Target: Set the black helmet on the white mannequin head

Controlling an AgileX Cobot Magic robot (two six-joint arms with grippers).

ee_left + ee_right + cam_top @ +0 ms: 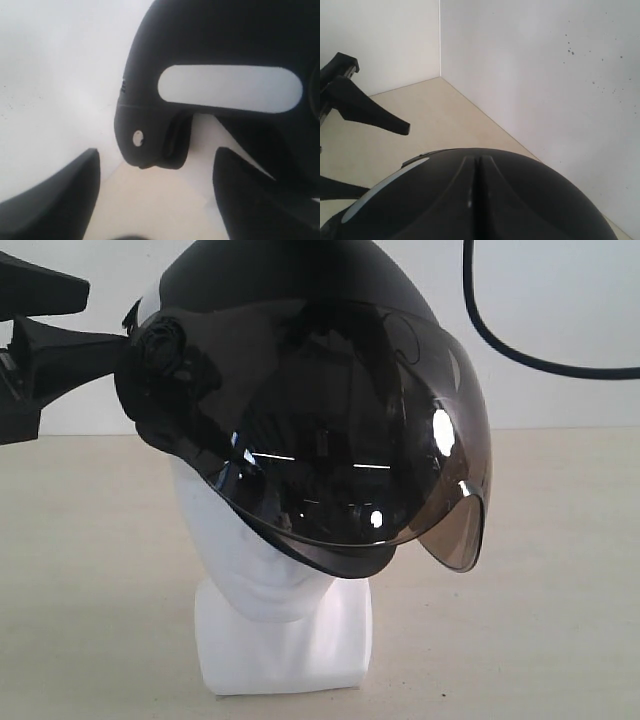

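The black helmet (300, 290) sits over the white mannequin head (250, 575), and its smoky visor (350, 460) hangs down over the face. Only the chin, neck and base block show below it. My left gripper (105, 315) stands open at the helmet's left side. In the left wrist view the left gripper (157, 155) has the helmet's lower rim (150, 145) just ahead of its spread fingers, with nothing between them. In the right wrist view my right gripper (477, 160) lies shut over the helmet's crown (545, 200); whether it touches the shell I cannot tell.
The head stands on a beige tabletop (520, 590) in front of white walls that meet in a corner (440, 50). A black cable (480, 325) loops down at the upper right.
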